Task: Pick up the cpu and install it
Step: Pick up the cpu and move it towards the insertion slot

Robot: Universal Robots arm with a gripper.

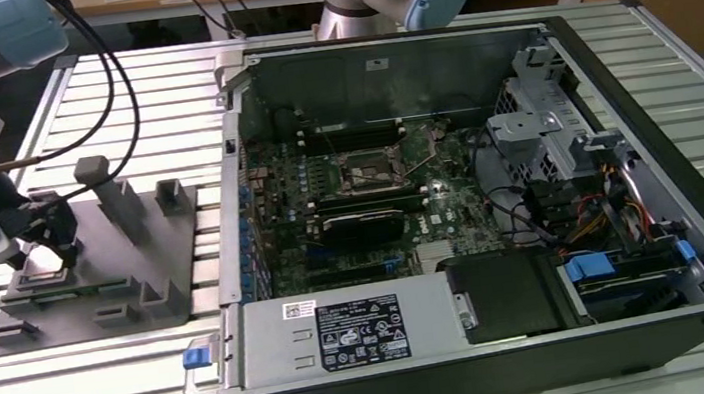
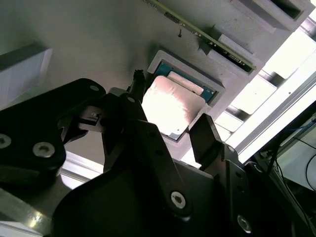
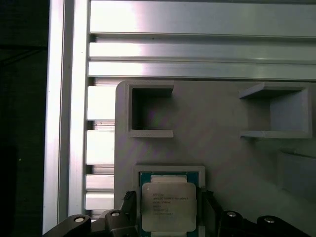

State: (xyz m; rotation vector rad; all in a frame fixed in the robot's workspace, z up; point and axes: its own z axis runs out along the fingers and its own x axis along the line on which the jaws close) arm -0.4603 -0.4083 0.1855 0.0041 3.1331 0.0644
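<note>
Faint lines of small print across the silver lid of the cpu (image 3: 168, 206), seated in the grey fixture (image 3: 222, 148), gripper (image 2: 170, 103) spread, fingers (image 2: 206, 138) flanking either edge.

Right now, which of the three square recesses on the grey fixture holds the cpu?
The recess flanked by the jaws of the gripper: the silver cpu lies in it. The other two recesses are empty.

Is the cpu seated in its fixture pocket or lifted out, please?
Seated: the cpu lies flat inside the pocket's frame, fingers flanking it.
</note>
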